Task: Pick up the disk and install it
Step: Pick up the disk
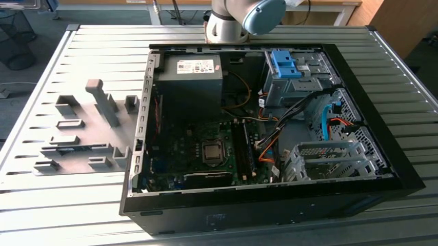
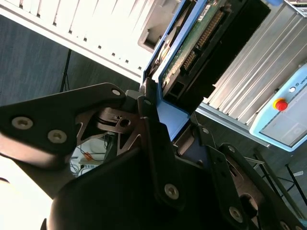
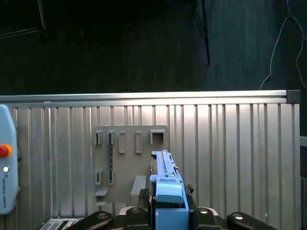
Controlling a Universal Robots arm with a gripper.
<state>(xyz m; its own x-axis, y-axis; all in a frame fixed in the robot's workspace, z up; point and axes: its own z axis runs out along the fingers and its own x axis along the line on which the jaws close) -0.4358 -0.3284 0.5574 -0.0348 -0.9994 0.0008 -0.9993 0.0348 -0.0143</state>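
In the second wrist view my gripper [image 2: 165,115] is shut on the disk [image 2: 196,43]. Its black fingers [image 2: 156,143] clamp the blue plastic carrier, and the drive's green circuit-board side faces the camera. In the first wrist view the disk [image 3: 168,187] stands edge-on between the jaws, held in the air above the slatted metal table [image 3: 230,158]. In the exterior view the arm [image 1: 236,20] rises beyond the far side of the open computer case [image 1: 274,205].
Inside the case are a black power supply [image 1: 188,82], the motherboard [image 1: 205,154], cables, and a blue latch piece on a silver drive cage [image 1: 286,64]. A grey fixture plate [image 1: 82,128] with upright holders lies at the exterior view's left. A teach pendant [image 3: 7,158] lies on the table.
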